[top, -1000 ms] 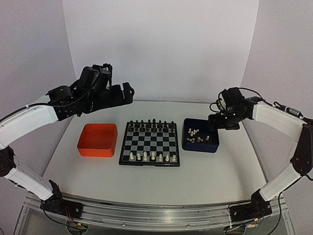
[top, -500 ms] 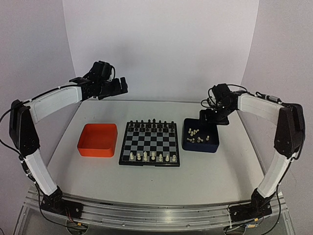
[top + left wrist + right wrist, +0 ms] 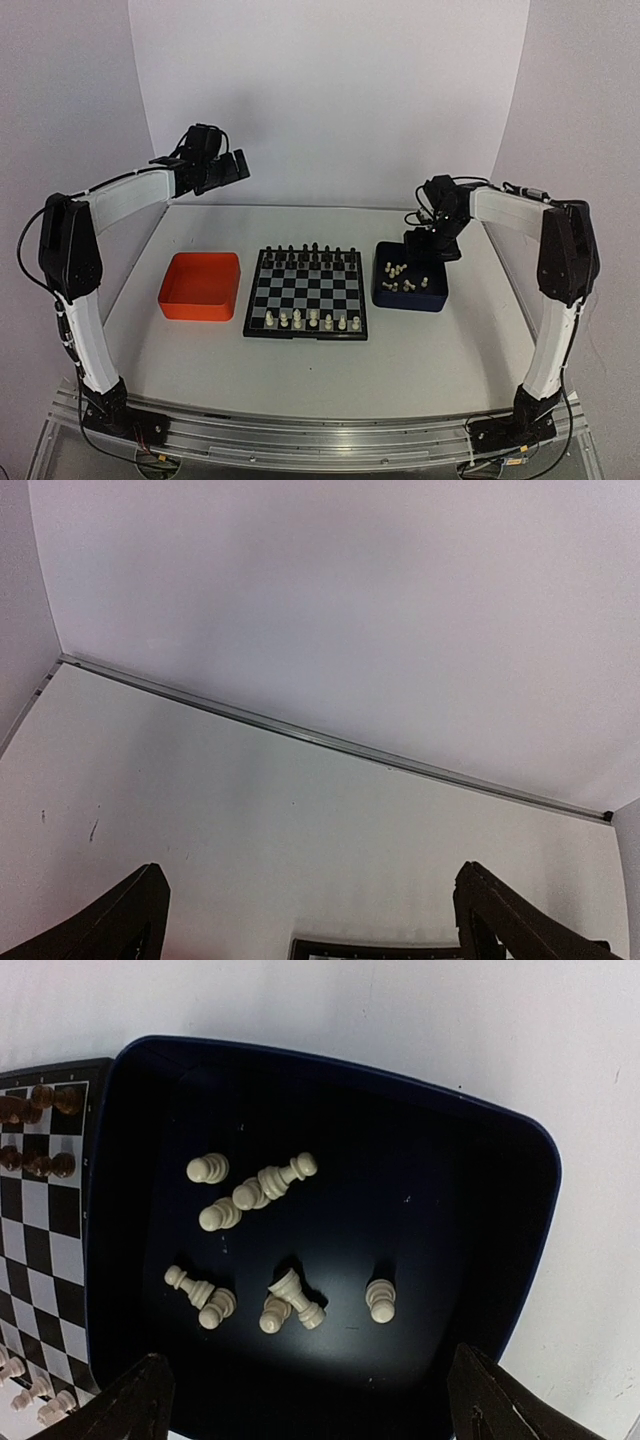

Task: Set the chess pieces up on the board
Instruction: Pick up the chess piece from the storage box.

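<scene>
The board (image 3: 306, 293) lies mid-table, with black pieces (image 3: 312, 255) on its far rows and several cream-white chess pieces (image 3: 305, 320) on its near row. More cream pieces (image 3: 400, 278) lie in the dark blue tray (image 3: 438, 297) to its right. In the right wrist view several of them (image 3: 290, 1298) lie tipped over on the tray floor. My right gripper (image 3: 432, 248) hangs above the tray's far side, open and empty (image 3: 312, 1410). My left gripper (image 3: 235, 165) is high at the back left, open and empty (image 3: 310, 920), facing the back wall.
An orange tray (image 3: 200, 287) stands left of the board. The board's edge shows in the left wrist view (image 3: 370, 948) and at the left of the right wrist view (image 3: 40, 1210). White walls close in the back and sides.
My left arm has moved down and back toward the rear left corner. My right gripper has shifted left over the dark blue tray. No piece has moved.
</scene>
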Tool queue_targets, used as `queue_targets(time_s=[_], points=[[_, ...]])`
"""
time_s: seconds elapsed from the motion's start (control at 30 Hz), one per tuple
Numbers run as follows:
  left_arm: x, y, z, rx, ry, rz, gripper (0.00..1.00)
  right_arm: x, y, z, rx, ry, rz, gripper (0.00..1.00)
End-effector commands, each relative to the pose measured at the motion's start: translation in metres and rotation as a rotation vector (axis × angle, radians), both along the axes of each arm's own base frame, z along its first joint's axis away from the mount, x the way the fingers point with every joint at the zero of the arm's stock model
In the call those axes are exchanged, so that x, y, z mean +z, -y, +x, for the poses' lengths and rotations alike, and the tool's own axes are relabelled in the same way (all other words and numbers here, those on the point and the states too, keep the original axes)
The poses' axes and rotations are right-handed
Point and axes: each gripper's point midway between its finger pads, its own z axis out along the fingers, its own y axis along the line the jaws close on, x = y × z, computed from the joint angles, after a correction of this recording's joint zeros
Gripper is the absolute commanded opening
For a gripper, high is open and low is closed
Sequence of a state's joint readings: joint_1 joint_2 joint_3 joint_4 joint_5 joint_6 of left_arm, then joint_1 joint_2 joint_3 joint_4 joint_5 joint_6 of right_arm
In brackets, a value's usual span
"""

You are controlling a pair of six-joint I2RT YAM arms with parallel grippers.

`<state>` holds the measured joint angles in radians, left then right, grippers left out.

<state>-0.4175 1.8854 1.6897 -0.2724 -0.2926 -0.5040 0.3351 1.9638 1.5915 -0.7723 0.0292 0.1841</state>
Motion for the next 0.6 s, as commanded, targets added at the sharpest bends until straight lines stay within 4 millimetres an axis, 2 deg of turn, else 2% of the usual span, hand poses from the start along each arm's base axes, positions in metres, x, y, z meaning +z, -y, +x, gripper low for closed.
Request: queue_targets(time_s=[0.0,0.13,0.37,0.57], points=[[0.015,-0.007,0.009,0.055,0.103,-0.018,1.00,0.001,-0.010,0.003,0.029,-0.034,0.037,0.90],[0.015,-0.006,0.023,0.073,0.125,-0.005,1.00,-0.005,-0.018,0.010,0.094,-0.074,0.037,0.83],[0.005,-0.004,0.040,0.104,0.102,0.013,1.00,-0.022,-0.019,0.011,0.217,-0.161,-0.021,0.66],[-0.002,-0.004,0.043,0.115,0.086,0.009,1.00,-0.031,-0.019,0.016,0.272,-0.174,-0.044,0.61]])
